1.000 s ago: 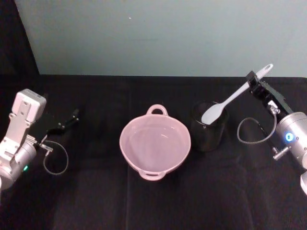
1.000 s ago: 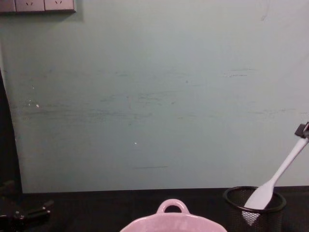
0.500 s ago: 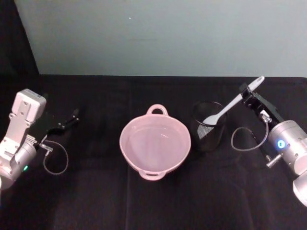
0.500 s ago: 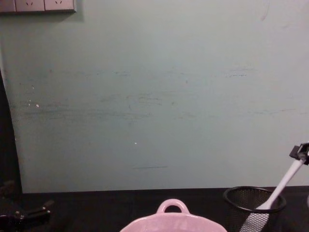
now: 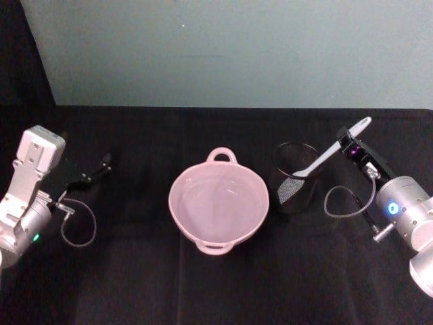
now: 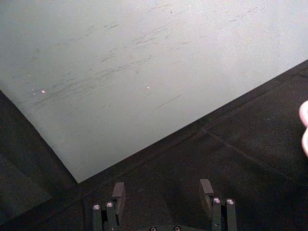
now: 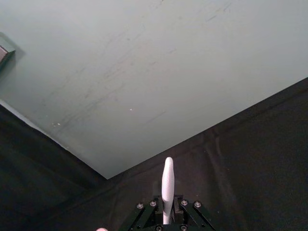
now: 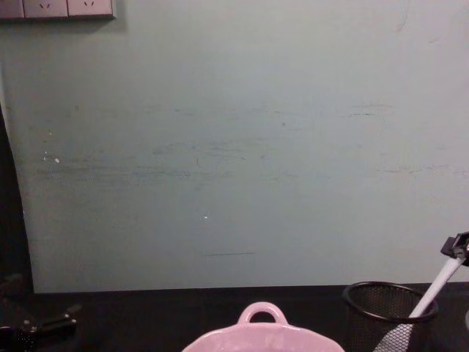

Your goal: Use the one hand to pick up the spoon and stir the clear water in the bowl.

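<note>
The white spoon leans with its blade down inside the black wire-mesh cup and its handle tip sticking up to the right. My right gripper is shut on the upper handle, just right of the cup. The right wrist view shows the handle rising between the closed jaws of that gripper. From the chest view the spoon slants into the cup under the gripper. The pink bowl with clear water stands at the table's middle, left of the cup. My left gripper rests open at the far left.
A black cloth covers the table, with a pale green wall behind it. The mesh cup stands close against the bowl's right side. The left gripper has nothing between its fingers. A cable loop hangs by the right wrist.
My right gripper has come down and slightly nearer with the spoon. The blade, at the cup's rim a second ago, has sunk deep into the mesh cup. The left arm is still.
</note>
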You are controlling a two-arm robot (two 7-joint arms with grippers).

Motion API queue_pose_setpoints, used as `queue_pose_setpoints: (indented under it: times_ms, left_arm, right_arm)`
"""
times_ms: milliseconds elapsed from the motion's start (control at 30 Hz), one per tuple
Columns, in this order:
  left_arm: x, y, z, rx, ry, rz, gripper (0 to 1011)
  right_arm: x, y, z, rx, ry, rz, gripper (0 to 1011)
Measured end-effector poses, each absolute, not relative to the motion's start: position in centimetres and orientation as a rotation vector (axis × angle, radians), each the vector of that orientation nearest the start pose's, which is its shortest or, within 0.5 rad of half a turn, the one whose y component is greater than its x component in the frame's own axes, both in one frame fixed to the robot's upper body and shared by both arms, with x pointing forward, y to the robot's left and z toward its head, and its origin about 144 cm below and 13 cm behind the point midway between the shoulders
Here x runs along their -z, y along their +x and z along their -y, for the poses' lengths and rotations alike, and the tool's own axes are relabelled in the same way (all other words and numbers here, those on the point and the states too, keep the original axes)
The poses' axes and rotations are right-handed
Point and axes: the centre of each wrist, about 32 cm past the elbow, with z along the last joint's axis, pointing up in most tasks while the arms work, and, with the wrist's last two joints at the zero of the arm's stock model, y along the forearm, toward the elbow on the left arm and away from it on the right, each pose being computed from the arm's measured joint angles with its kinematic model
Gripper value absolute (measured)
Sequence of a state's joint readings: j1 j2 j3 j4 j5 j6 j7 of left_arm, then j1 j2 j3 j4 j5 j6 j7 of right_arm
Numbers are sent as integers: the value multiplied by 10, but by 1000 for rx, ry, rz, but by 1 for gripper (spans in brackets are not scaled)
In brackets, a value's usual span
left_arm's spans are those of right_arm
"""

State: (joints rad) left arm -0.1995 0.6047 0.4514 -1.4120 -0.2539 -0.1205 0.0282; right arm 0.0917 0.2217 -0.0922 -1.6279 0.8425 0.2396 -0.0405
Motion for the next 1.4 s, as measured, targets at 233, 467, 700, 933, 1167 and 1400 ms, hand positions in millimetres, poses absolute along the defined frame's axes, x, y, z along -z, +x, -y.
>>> queue_pose_setpoints:
  times_ms: [233,467,700,933,1167,1400]
  left_arm:
    - [-1140,489,-310,-1248,304,285,1011]
    - [-1140,489,-310,-1248,304,285,1011]
    - [-1140,489,-310,-1248,304,285,1011]
    - [-1140,489,-310,-1248,304,285,1011]
    - [-1140,489,-310,-1248,304,285,1011]
    - [-1140,489,-310,-1248,304,285,1011]
  right_arm:
    - [-1188,482,257,1347,324,-577,114]
    - [-1187,482,256,1339,324,-581,114]
    - [-1190,481,253,1324,325,-561,114]
    - [-1191,481,248,1321,316,-548,114]
    - [-1191,481,244,1317,308,-548,114]
    - [-1191,481,243,1318,300,-545,114]
